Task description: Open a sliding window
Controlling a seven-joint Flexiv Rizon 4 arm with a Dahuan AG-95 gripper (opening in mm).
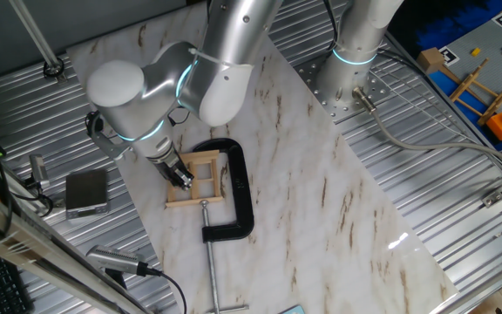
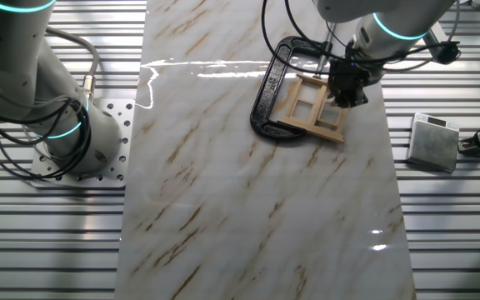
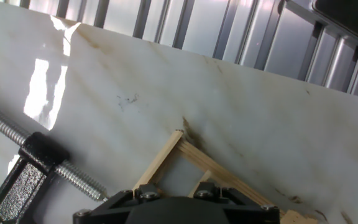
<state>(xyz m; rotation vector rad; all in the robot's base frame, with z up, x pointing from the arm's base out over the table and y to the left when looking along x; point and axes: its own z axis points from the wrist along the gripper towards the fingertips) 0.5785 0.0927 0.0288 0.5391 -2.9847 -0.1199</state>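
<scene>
I see a white marble-patterned board [image 1: 321, 183] laid over a ribbed metal table [image 1: 460, 174], with brown veins running along it and glare from the lights near one end. The arm's base [image 1: 353, 61] is bolted to a plate just off the board's edge. The sliding window [image 1: 197, 179] lies flat near one long edge of the board, held in the mouth of a black C-clamp [image 1: 238, 196] whose screw handle [image 1: 212, 262] stretches out across the marble. My gripper [image 1: 179, 174] is down on the window's outer side, the side away from the clamp's spine; from the other fixed view it sits over the frame's edge bar. I cannot tell whether the fingers are parted or closed, since the hand view shows only the dark body and a wooden corner below it.

Off the board on that side rests a small grey box [image 1: 86, 192], with cables close by. A wooden rack toy [image 1: 482, 87] with blue and orange pieces sits on the far corner, well apart. Most of the board beyond the clamp is bare marble.
</scene>
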